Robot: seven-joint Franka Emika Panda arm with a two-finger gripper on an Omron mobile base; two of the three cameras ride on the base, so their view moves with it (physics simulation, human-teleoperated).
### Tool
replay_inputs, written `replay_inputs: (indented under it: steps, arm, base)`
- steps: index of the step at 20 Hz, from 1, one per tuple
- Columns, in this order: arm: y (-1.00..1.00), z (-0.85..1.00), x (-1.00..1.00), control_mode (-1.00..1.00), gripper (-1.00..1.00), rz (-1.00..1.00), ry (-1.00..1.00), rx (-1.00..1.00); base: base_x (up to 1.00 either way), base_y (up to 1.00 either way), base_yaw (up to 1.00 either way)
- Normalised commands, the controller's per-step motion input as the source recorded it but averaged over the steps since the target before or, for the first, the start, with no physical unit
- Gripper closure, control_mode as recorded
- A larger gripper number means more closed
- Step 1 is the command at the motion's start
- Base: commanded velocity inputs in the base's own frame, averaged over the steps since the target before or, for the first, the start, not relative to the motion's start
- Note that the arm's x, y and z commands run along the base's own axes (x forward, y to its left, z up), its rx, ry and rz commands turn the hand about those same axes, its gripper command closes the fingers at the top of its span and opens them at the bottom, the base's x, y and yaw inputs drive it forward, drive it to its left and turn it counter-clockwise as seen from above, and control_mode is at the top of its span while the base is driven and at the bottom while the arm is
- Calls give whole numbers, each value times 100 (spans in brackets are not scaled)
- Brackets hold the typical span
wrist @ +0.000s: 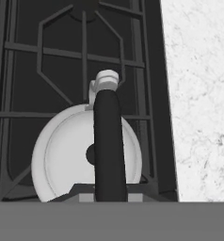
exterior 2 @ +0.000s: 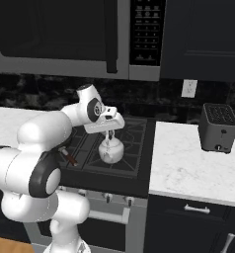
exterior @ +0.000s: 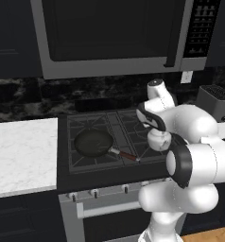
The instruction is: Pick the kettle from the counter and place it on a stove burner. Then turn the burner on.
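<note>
The silvery-white kettle (exterior 2: pixel 110 151) is at the front right stove burner (exterior 2: pixel 131 148) of the black cooktop, upright, spout pointing away from the robot. My gripper (exterior 2: pixel 108 132) comes down from above and is shut on its dark arched handle (wrist: pixel 108 136). From the hand, the kettle's round lid (wrist: pixel 62 150) lies beneath me over the cast-iron grate (wrist: pixel 48 75). Whether the kettle's base rests on the grate or hangs just over it, I cannot tell. The white marble counter (exterior: pixel 21 153) lies left of the stove.
A black frying pan (exterior: pixel 92 142) with a reddish handle (exterior: pixel 127 155) sits on the front left grate. A dark toaster (exterior 2: pixel 217 128) stands on the marble top (exterior 2: pixel 188 170) right of the stove. A microwave (exterior: pixel 114 33) hangs above. Knobs (exterior: pixel 93 192) line the stove front.
</note>
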Motion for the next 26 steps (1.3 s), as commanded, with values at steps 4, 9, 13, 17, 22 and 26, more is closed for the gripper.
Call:
replay_inputs:
  steps: [4,9,13,17,22,26]
  arm:
    - [0,-15,0,-100,100,0,0,0]
    - [0,-6,2,-100,100,0,-1,0]
    - [0,12,49,-100,100,0,0,0]
    - [0,6,27,-100,100,0,0,0]
    - [0,0,4,-100,100,0,0,0]
    - [0,0,0,-100,-100,0,0,2]
  base:
    - [0,0,0]
    - [0,0,0]
    - [0,0,0]
    - [0,0,0]
    - [0,0,0]
    - [0,0,0]
